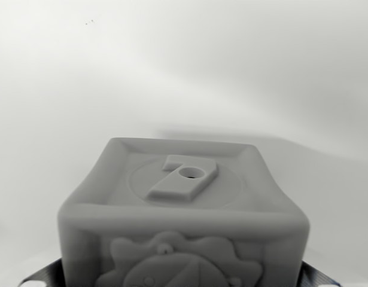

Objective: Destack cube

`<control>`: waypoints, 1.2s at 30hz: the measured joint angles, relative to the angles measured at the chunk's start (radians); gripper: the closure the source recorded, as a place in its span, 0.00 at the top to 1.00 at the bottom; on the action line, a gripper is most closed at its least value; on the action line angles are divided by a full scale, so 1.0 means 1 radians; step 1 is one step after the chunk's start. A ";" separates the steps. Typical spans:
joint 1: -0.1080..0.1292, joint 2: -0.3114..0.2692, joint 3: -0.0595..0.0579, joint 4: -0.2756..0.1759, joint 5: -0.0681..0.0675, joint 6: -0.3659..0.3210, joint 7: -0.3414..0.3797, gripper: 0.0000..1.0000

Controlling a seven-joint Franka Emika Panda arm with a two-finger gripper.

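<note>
wrist view: just the one camera, greyscale, looking down past the gripper at a pale surface

arm pose: can't see the arm at all, only dark bits of the gripper point(184, 278) poking out at roughly 8 and 4 o'clock, right at the bottom edge on either side of the cube

grip: the cube sits right between those two dark finger bits point(37, 276) and they look pressed up against its sides, so I'd say it's clamped on the cube, though the contact itself is mostly cut off by the frame

cube point(184, 215): fills the lower middle, about 6 o'clock from centre, very close to the lens

cube shape: chunky toy block, rounded soft edges, raised rim round each face

top face: round recessed disc with a raised number 7 point(182, 177), small hole in the 7's upper bar

front face: embossed wavy-edged figure, only partly in view

material: looks like matte moulded plastic, smooth

surface point(184, 72): plain, smooth, light; soft shadow behind the cube towards 1 o'clock
</note>
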 joint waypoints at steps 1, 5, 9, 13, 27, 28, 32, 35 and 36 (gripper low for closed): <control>-0.001 0.004 0.001 0.002 0.000 0.003 0.000 0.00; -0.004 0.019 0.004 0.006 0.001 0.013 -0.001 0.00; -0.007 0.029 0.007 0.009 0.001 0.020 -0.001 0.00; -0.009 0.038 0.010 0.012 0.001 0.027 -0.001 0.00; -0.013 0.052 0.015 0.018 0.001 0.036 -0.001 0.00; -0.013 0.052 0.015 0.018 0.001 0.036 -0.001 1.00; -0.013 0.052 0.015 0.018 0.001 0.036 -0.001 1.00; -0.013 0.052 0.015 0.018 0.001 0.036 -0.001 1.00; -0.013 0.053 0.015 0.018 0.001 0.037 -0.001 1.00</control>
